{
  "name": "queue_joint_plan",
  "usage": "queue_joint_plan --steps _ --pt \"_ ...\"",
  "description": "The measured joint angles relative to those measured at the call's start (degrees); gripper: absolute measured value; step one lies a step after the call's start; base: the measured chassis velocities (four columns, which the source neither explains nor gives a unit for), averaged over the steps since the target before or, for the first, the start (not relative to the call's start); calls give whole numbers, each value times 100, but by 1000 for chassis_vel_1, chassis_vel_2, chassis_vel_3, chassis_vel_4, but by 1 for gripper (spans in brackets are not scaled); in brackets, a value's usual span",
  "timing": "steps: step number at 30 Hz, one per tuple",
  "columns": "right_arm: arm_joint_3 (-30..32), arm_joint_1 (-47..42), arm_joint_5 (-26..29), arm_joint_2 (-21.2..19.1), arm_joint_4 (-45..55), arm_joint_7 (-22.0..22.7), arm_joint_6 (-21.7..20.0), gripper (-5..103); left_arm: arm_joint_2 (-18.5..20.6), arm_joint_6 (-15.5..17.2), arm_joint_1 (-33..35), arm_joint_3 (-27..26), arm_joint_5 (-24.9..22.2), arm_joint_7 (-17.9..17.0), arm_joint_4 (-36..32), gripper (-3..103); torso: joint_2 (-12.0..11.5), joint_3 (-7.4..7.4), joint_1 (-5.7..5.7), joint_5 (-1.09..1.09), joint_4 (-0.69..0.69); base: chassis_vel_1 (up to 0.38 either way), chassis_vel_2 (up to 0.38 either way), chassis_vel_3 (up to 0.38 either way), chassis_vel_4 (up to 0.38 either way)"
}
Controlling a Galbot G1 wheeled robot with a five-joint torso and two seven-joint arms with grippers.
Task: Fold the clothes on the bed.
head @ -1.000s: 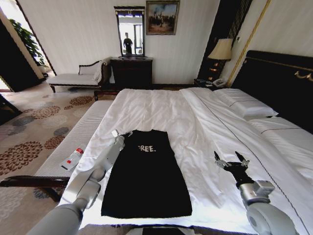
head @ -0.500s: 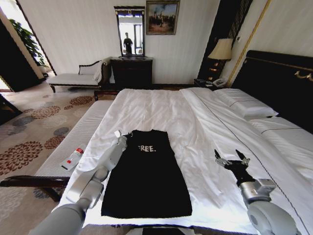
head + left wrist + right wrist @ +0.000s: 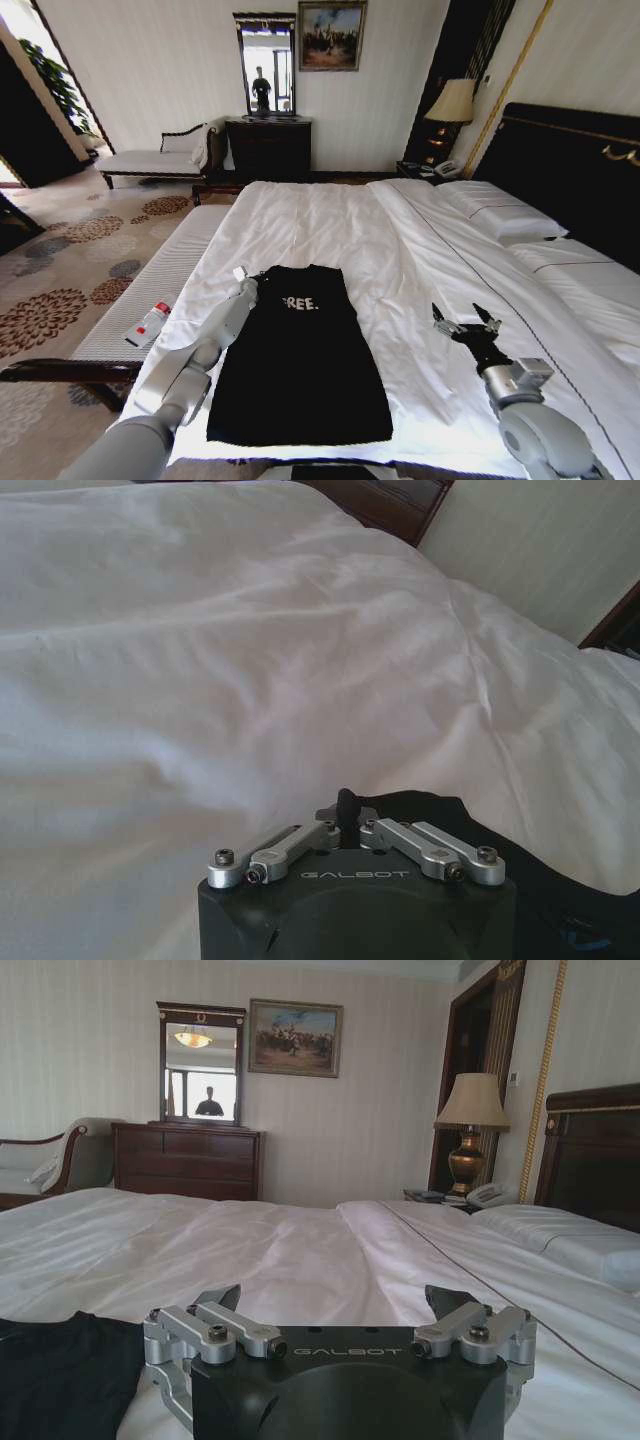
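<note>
The T-shirt (image 3: 300, 355) lies flat on the bed (image 3: 330, 215), lettering up, sleeves already turned in so it reads as a long dark rectangle, close to the bed's near edge and toward the edge that runs along the bench (image 3: 165, 285). The left end effector (image 3: 250, 278) sits at the shirt's far corner on that bench side, fingers drawn together; the wrist view shows black cloth just beside the tips, but whether any fabric is pinched I cannot tell. The right end effector (image 3: 463, 322) hovers with fingers spread wide over bare duvet, well apart from the shirt, toward the pillow side of the bed. Judgement: the step in hand looks like taking the collar end for the lengthwise fold. To do it well, both far corners should be held before lifting, so the right arm must come across to the opposite shoulder corner; lift low, carry level toward the near hem, and keep the two corners even so the fold lands square and the duvet is not dragged along. Containers: none on the bed; a small bottle (image 3: 149, 324) lies on the bench, contents not discernible.
</note>
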Motion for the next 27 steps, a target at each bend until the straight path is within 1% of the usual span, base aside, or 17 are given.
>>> queue_joint_plan --steps 1,2,4,5,6,7,8,11,13,14,16,18,19,23,24,25,27 --pt "-228 345 501 -143 -85 135 -151 100 87 -4 48 40 11 -13 -142 2 0 0 0 0 2 0 0 0 0" --pt "-228 345 501 -143 -85 135 -151 100 87 -4 48 40 11 -13 -142 2 0 0 0 0 2 0 0 0 0" --pt "-657 1014 1628 -333 -220 412 -560 100 158 -20 92 64 26 -23 -248 2 0 0 0 2 5 0 0 0 0" --pt "-732 1145 1822 -368 -258 447 -647 100 161 -27 96 63 33 -31 -253 2 0 0 0 1 5 0 0 0 0" --pt "-991 1566 2368 -484 -432 502 -894 100 162 -48 106 59 50 -40 -259 2 0 1 0 0 6 0 0 0 0" --pt "-1192 1869 2629 -586 -647 490 -996 100 168 -62 110 58 67 -52 -260 2 0 1 1 -1 4 0 0 0 0" --pt "-1192 1869 2629 -586 -647 490 -996 100 168 -62 110 58 67 -52 -260 2 0 1 1 -1 4 0 0 0 0" --pt "-1769 2652 2939 -803 -1298 342 -1059 100 209 -81 139 84 87 -72 -307 2 0 1 1 1 -3 0 0 0 0" --pt "-2525 3661 3228 -879 -1994 268 -1062 100 233 -84 173 108 44 -111 -364 2 0 1 1 0 1 0 0 0 0" --pt "-2525 3661 3228 -879 -1994 268 -1062 100 233 -84 173 108 44 -111 -364 2 0 1 1 0 1 0 0 0 0" --pt "-2986 4183 3373 -840 -2355 236 -1063 100 243 -85 187 120 14 -130 -387 2 -1 1 1 -2 4 0 0 0 0" --pt "-3785 5099 3494 -632 -3162 140 -1072 100 254 -84 192 162 1 -137 -394 2 -1 1 1 1 4 0 0 0 0" --pt "-3785 5099 3494 -632 -3162 140 -1072 100 254 -84 192 162 1 -137 -394 2 -1 1 1 1 4 0 0 0 0" --pt "-4743 6319 3425 -158 -4650 -226 -910 100 209 -85 136 239 -45 -136 -389 2 -1 1 2 0 5 0 0 0 0" --pt "-4743 6319 3425 -158 -4650 -226 -910 100 209 -85 136 239 -45 -136 -389 2 -1 1 2 0 5 0 0 0 0" --pt "-4887 6512 3501 -25 -4985 -379 -855 100 206 -86 126 263 -66 -131 -389 2 -1 1 2 1 0 0 0 0 0" --pt "-5064 6760 3570 211 -5542 -618 -754 100 210 -107 118 312 -89 -101 -390 2 -1 1 3 0 0 0 0 0 0"
